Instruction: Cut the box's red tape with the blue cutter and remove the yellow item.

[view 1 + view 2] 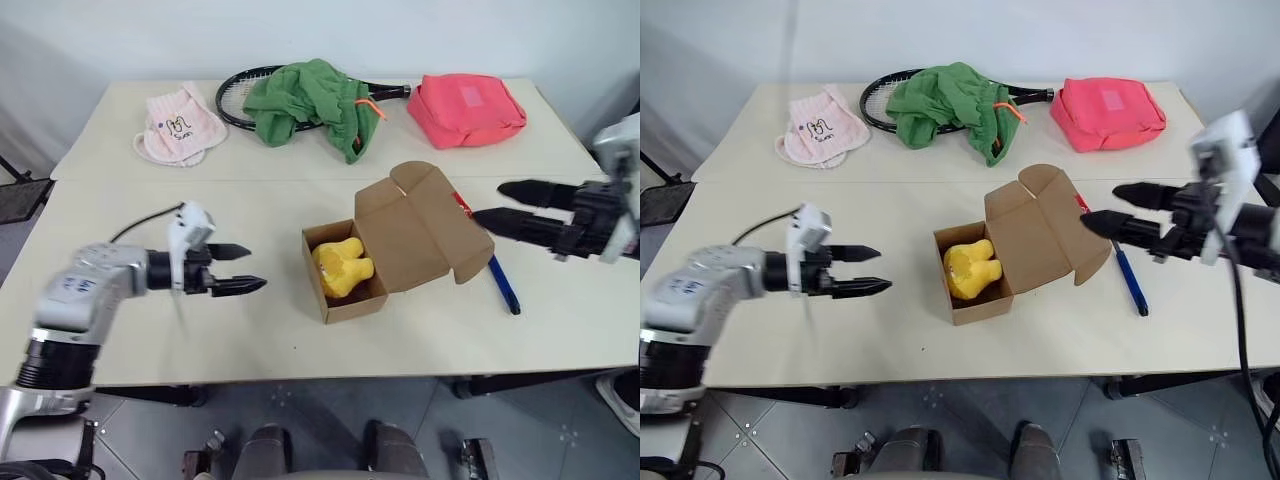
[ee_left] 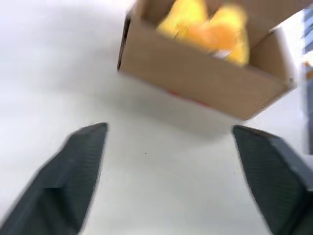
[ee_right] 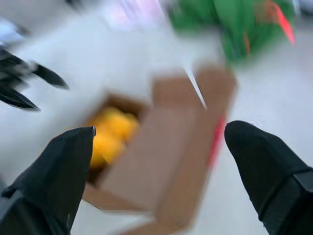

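Box open, both grippers empty and wide.

Your box sits mid-table with its lid flipped back, so the yellow item lies exposed inside, ready to lift. The cutter rests on the table just right of the lid, out of the way. Your left gripper and right gripper flank the box, fingers spread, holding nothing.

The pale pink cloth at the table's far left corner bears a small dark drawing with handwritten-style lettering beneath it that seems to read "Sun"; it is too small to be certain.
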